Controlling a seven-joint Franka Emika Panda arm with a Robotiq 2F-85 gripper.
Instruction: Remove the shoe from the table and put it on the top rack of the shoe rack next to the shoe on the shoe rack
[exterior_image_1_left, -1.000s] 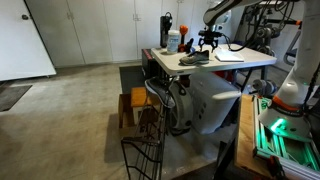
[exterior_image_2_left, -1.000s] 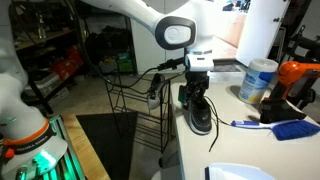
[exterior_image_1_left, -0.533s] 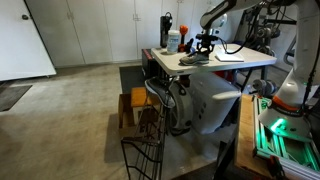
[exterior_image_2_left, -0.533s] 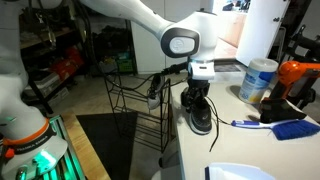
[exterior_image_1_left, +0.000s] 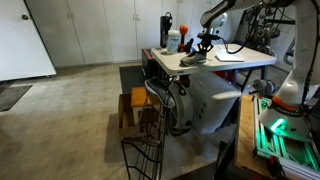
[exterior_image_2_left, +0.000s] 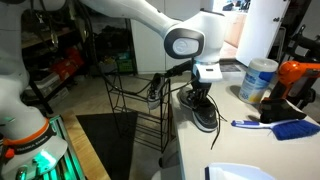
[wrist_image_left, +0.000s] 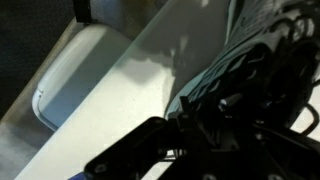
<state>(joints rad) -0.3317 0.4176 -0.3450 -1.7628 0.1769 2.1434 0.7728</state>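
The black Robotiq gripper (exterior_image_2_left: 201, 96) sits low over the small dark grey-black sneaker (exterior_image_2_left: 202, 117). The sneaker rests on the white tabletop (exterior_image_2_left: 190, 152), near the edge facing the dark wire shoe rack (exterior_image_2_left: 132, 95). I honestly can't tell if the jaws are pinching the collar or just straddling it, since the wrist view is mostly dark blur. I'd want a firm squeeze, then a straight lift before swinging rackward, keeping clear of the white-and-blue bottle (exterior_image_2_left: 257, 80).

Even indoor light in exterior views; wrist view dim and blurred.
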